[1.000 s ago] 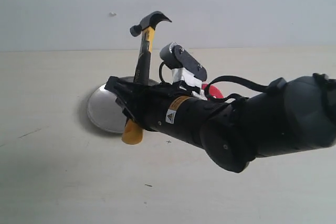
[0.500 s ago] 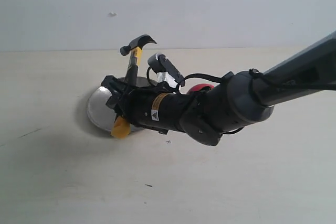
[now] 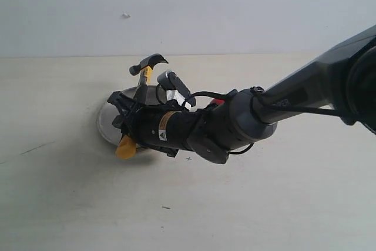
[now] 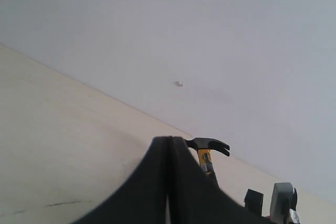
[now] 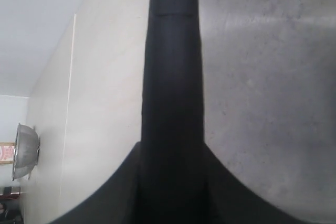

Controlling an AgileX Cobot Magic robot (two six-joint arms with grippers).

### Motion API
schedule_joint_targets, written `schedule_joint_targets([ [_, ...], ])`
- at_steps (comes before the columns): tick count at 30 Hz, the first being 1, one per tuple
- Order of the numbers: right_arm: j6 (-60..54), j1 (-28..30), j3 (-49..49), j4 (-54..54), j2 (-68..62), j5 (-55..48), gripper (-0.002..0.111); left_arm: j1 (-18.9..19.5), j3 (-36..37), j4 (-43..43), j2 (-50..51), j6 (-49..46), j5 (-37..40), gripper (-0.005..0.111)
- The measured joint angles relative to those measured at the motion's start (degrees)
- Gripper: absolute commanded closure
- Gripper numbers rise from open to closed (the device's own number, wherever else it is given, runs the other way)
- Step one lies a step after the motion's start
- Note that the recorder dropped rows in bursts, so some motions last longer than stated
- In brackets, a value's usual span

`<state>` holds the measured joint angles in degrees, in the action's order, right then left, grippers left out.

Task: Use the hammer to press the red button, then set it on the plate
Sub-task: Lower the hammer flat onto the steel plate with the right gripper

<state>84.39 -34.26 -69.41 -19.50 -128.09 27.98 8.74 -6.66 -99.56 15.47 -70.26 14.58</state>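
Hammer (image 3: 143,86) (in right gripper (image 3: 133,117)) over plate (image 3: 107,123)

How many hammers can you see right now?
1. The hammer is held head-up by the right arm, over the plate. No other shows, though the arm hides some table.

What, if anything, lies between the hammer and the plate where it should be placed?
Nothing visible does: the right gripper holds the hammer over the plate, whose exposed surface is bare; the arm hides the rest.

There is one hammer (image 3: 147,63), one plate (image 3: 106,124), one red button (image 3: 218,102), mostly hidden, and one steel bowl (image 5: 26,150).
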Motion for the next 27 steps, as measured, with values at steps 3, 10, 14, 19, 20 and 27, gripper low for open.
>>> schedule_joint_targets([
  [3, 0.23, 0.0, -0.22, 0.25, -0.39, -0.82, 0.108, 0.0, 0.0, 0.0, 0.0, 0.0, 0.0, 0.107],
  [10, 2.58, 0.04, -0.46, 0.51, -1.69, -2.38, 0.095, 0.0, 0.0, 0.0, 0.0, 0.0, 0.0, 0.107],
  [14, 2.7, 0.04, -0.46, 0.51, -1.69, -2.49, 0.09, 0.0, 0.0, 0.0, 0.0, 0.0, 0.0, 0.107],
  [19, 2.7, 0.04, -0.46, -0.12, -1.69, -2.49, 0.08, 0.0, 0.0, 0.0, 0.0, 0.0, 0.0, 0.107],
  [20, 2.7, 0.04, -0.46, -0.68, -1.69, -2.49, 0.079, 0.0, 0.0, 0.0, 0.0, 0.0, 0.0, 0.107],
  [27, 2.47, 0.26, -0.79, -3.89, -1.69, -2.37, 0.07, 0.0, 0.0, 0.0, 0.0, 0.0, 0.0, 0.107],
])
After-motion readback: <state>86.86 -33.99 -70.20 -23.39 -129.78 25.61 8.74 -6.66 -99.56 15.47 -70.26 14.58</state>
